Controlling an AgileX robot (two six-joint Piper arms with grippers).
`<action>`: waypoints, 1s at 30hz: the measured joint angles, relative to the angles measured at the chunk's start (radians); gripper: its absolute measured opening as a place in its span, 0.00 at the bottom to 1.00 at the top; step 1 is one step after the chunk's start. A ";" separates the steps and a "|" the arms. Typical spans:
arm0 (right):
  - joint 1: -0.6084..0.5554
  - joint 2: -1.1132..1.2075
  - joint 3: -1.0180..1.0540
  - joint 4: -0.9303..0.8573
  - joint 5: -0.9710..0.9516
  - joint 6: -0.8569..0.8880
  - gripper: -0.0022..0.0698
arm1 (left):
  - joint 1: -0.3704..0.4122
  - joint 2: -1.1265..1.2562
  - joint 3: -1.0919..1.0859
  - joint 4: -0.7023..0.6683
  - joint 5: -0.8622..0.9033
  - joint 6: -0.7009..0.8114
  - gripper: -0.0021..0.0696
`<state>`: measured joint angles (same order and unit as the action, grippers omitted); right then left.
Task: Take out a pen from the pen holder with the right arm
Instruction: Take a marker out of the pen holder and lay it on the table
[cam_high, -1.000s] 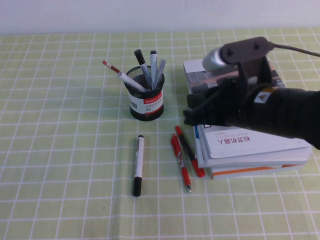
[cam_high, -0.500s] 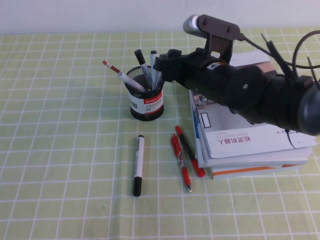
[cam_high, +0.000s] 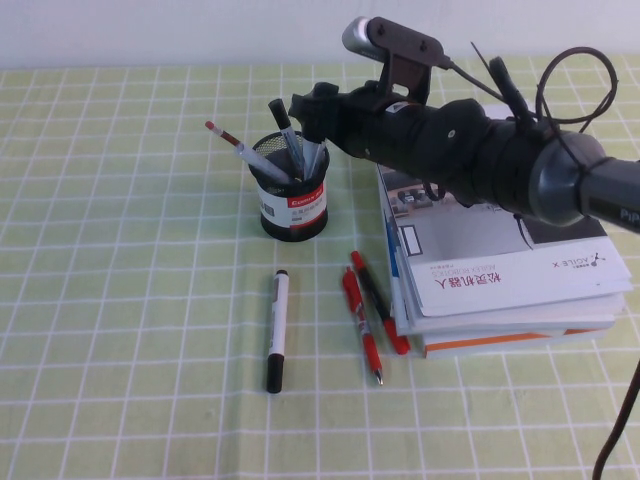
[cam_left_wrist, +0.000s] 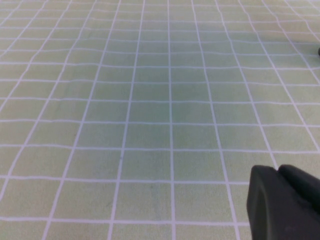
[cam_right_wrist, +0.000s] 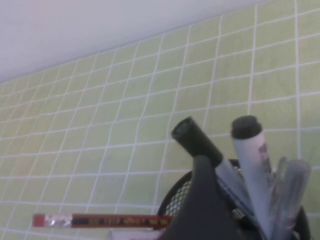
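Observation:
The black mesh pen holder stands left of the books and holds a red pencil, a black-capped marker and grey pens. My right gripper reaches in from the right and sits open at the pen tops, level with the marker's cap. In the right wrist view one dark finger stands beside the marker, with a grey pen just past it; nothing is gripped. The left gripper hovers over bare cloth, its fingers together.
A stack of books lies under the right arm. On the cloth in front of the holder lie a white marker and two red pens. The green checked cloth covers the table.
The right arm has swung from above the books leftward and farther back to the holder. Its gripper, shut before, has opened at the pen tops.

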<state>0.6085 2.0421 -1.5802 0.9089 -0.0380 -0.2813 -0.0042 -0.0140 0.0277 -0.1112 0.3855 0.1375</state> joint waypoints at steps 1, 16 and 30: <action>-0.004 0.002 0.000 0.002 0.005 0.000 0.62 | 0.000 0.000 0.000 0.000 0.000 0.000 0.02; -0.039 0.039 -0.008 0.044 0.057 -0.015 0.57 | 0.000 0.000 0.000 0.000 0.000 0.000 0.02; -0.039 0.056 -0.008 0.049 0.061 -0.027 0.51 | 0.000 0.000 0.000 0.000 0.000 0.000 0.02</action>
<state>0.5692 2.0978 -1.5883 0.9576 0.0232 -0.3079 -0.0042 -0.0140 0.0277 -0.1112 0.3855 0.1375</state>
